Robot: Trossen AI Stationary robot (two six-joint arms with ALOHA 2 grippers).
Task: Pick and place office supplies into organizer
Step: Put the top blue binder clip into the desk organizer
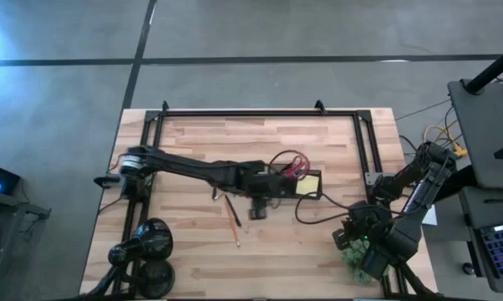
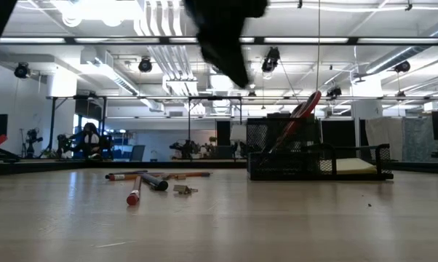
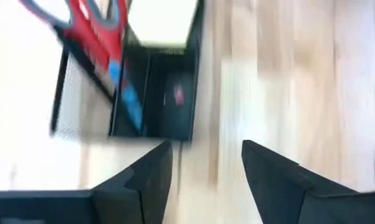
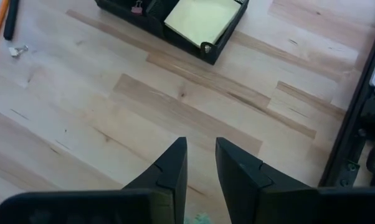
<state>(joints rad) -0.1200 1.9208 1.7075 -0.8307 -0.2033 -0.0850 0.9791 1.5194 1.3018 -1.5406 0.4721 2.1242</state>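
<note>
Open left gripper [image 3: 206,171] beside organizer [image 3: 153,93]

The bench [image 1: 193,142] is of pale wood planks, edged by a black frame [image 1: 251,110]. Around it lies a grey concrete floor [image 1: 276,33] crossed by dark lines. From bench height, a large hall shows behind: a white ceiling with ducts [image 2: 164,54] and beams, hanging black spotlights [image 2: 147,65], bright ceiling lights [image 2: 95,9], and dark equipment along the far wall.
</note>
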